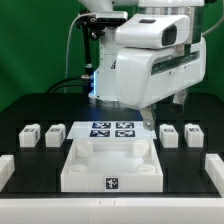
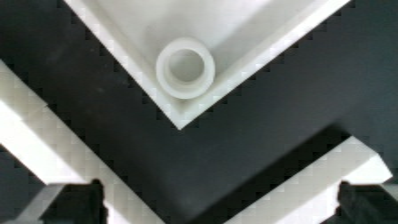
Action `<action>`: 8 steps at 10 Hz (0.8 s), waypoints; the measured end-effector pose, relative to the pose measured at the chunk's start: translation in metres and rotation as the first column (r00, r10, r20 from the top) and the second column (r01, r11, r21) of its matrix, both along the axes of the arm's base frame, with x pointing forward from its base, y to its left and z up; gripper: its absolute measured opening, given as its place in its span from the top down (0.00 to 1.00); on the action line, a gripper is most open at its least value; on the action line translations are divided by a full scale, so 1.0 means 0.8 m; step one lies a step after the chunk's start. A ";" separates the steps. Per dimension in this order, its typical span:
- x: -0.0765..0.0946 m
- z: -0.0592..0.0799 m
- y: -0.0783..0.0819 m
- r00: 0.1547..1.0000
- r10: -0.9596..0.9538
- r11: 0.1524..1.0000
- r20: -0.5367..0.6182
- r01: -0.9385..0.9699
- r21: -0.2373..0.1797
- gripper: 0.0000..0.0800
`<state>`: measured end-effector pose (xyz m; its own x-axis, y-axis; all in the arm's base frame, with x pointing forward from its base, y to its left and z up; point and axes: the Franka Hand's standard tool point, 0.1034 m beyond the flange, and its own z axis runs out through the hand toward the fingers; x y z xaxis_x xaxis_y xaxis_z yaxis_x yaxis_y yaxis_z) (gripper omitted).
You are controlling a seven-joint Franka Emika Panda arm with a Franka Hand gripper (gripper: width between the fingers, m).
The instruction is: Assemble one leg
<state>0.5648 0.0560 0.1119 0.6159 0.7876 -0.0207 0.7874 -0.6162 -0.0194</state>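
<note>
Several small stubby white legs with marker tags stand in a row in the exterior view: two at its left point(image 1: 30, 133) point(image 1: 55, 131) and two at its right point(image 1: 168, 133) point(image 1: 193, 132). The large white square part point(image 1: 110, 170) lies at the front centre. My gripper point(image 1: 152, 124) hangs high up, off its near right corner. In the wrist view a corner of that part with a round socket point(image 2: 185, 68) lies ahead of my gripper point(image 2: 217, 205). The dark fingertips point(image 2: 71, 205) stand wide apart with nothing between them. No leg shows in the wrist view.
The marker board point(image 1: 110, 129) lies behind the square part. White bars sit at the table's front left point(image 1: 6, 165) and front right point(image 1: 214, 165). The arm's white body point(image 1: 150, 60) fills the upper right of the exterior view.
</note>
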 end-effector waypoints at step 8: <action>-0.134 -0.080 -0.090 0.773 0.634 0.773 -0.017 -0.632 0.057 0.19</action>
<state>0.4580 -0.0159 0.0481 -0.0226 0.9997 0.0138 0.9974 0.0235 -0.0677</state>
